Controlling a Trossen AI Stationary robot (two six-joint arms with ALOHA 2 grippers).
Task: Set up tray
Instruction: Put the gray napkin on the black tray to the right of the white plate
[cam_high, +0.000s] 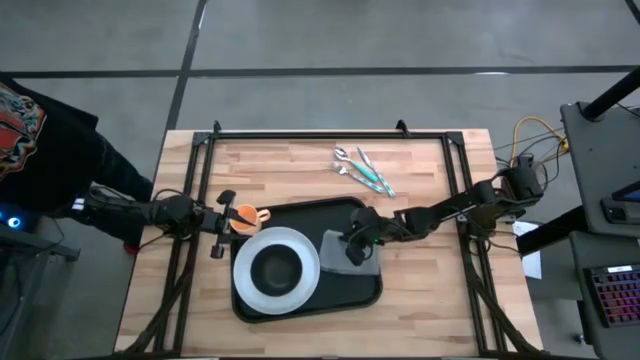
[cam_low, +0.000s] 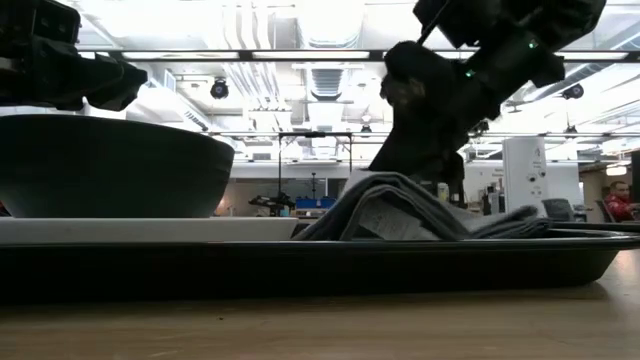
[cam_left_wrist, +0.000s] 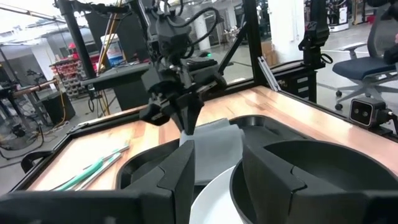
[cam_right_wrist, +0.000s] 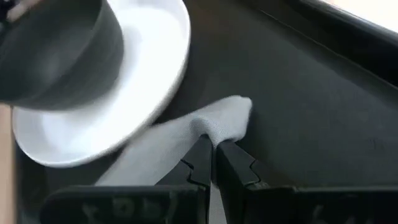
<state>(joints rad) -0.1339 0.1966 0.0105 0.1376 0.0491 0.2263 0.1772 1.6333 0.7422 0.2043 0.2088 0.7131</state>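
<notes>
The black tray (cam_high: 345, 295) lies mid-table. On its left half a white plate (cam_high: 300, 290) carries a dark bowl (cam_high: 277, 268). A grey napkin (cam_high: 365, 262) lies on the tray's right half, and my right gripper (cam_high: 355, 247) is shut on it from above. In the low view the napkin (cam_low: 400, 205) rises into a hump under that gripper (cam_low: 400, 165). My left gripper (cam_high: 223, 224) hovers open at the tray's far left corner, facing the plate. An orange cup (cam_high: 245, 216) shows just beside its fingers; I cannot tell whether it touches them. My right gripper pinches a raised fold of the grey napkin (cam_right_wrist: 214, 130) between its two fingertips (cam_right_wrist: 200, 163), coming from above and slanting in from the table's right. The pinched fold is drawn up into a ridge, while the rest of the napkin (cam_right_wrist: 143, 158) lies on the tray floor beside the plate.
Teal-handled cutlery (cam_high: 362, 170) lies on the bare wood beyond the tray's far edge. A black frame rail (cam_high: 330, 134) runs along the table's far side. A person in dark clothes (cam_high: 40, 140) stands off the table's left far corner. Bare wood lies near and right of the tray.
</notes>
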